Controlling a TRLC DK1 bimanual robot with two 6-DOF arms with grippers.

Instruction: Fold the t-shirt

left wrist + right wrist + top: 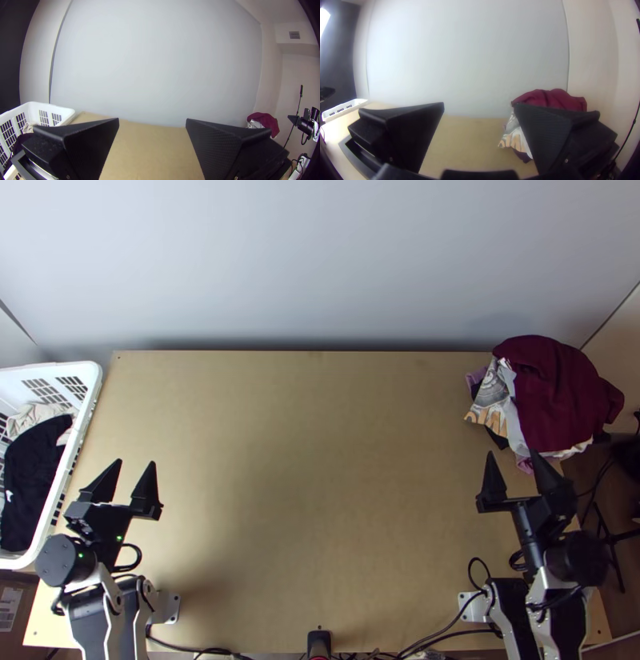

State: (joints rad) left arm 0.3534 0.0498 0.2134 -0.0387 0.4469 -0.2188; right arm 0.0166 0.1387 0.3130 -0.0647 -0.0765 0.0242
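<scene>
A pale wall [320, 260] closes off the room beyond your wooden table [312, 436], and a white basket [48, 370] of clothes sits along the left edge. Your t-shirt is probably in the bunched heap [560, 364] at the far right corner (which piece it is, you can't tell), with maroon cloth [552, 412] on top and printed cloth [492, 392] facing mid-table. The heap's long axis seems to slant from far left to near right. It lies ahead and rightward of your right gripper [513, 454], much the nearer; your left gripper [136, 461] waits across the table. Both are parted and empty.
</scene>
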